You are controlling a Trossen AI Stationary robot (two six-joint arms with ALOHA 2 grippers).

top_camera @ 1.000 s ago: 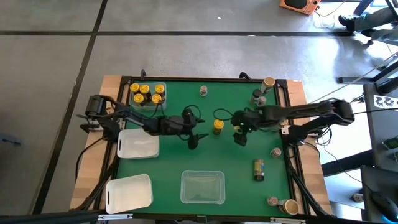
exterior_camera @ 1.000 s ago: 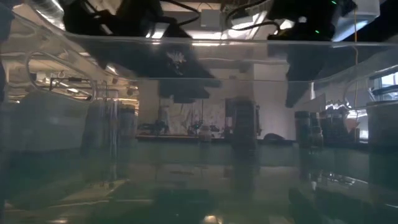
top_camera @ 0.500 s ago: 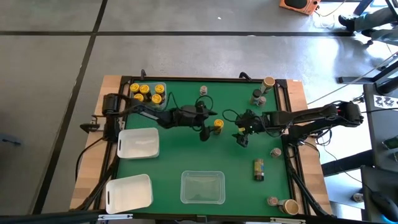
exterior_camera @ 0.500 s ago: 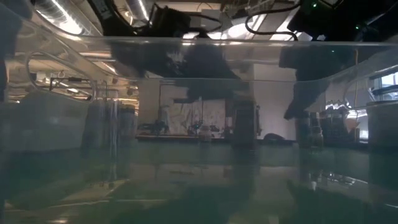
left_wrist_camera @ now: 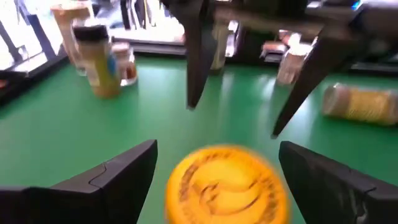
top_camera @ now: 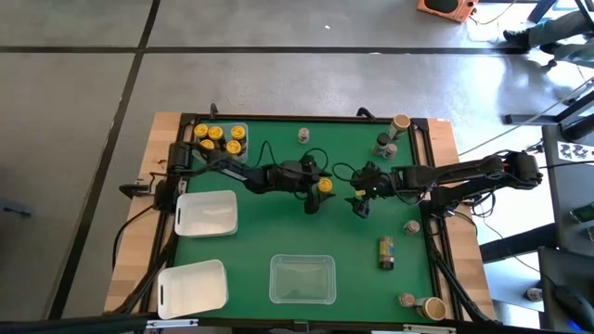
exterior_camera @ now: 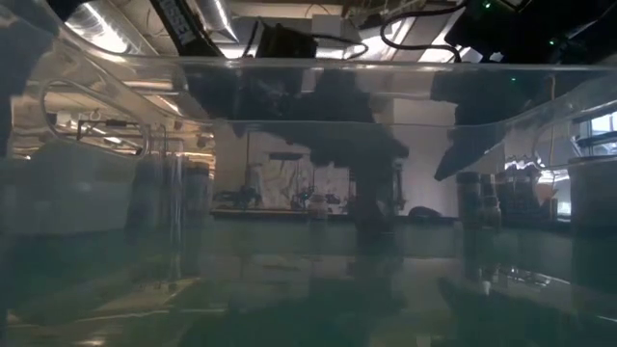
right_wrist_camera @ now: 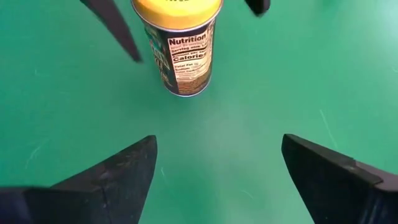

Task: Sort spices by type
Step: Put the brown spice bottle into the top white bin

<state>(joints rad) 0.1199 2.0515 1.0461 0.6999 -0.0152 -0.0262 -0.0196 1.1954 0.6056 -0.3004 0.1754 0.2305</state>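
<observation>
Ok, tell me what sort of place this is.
Probably a robotics lab or workshop: a green-topped table on a bare concrete floor, two cabled arms over spice jars, equipment racks in the room behind.

I saw the worktop point(top_camera: 278, 237) filling the middle of the high view. One jar point(top_camera: 325, 186) stood near its centre, with the left gripper point(top_camera: 314, 190) spread around it from the left and the right gripper point(top_camera: 360, 201) just to its right, apart from it. A tray of jars point(top_camera: 221, 140) sat at the upper left, two trays point(top_camera: 206, 214) point(top_camera: 192, 286) below it, another tray point(top_camera: 303, 280) at bottom centre. A jar lying flat point(top_camera: 386, 251) was at lower right, more jars point(top_camera: 385, 143) at upper right.
</observation>
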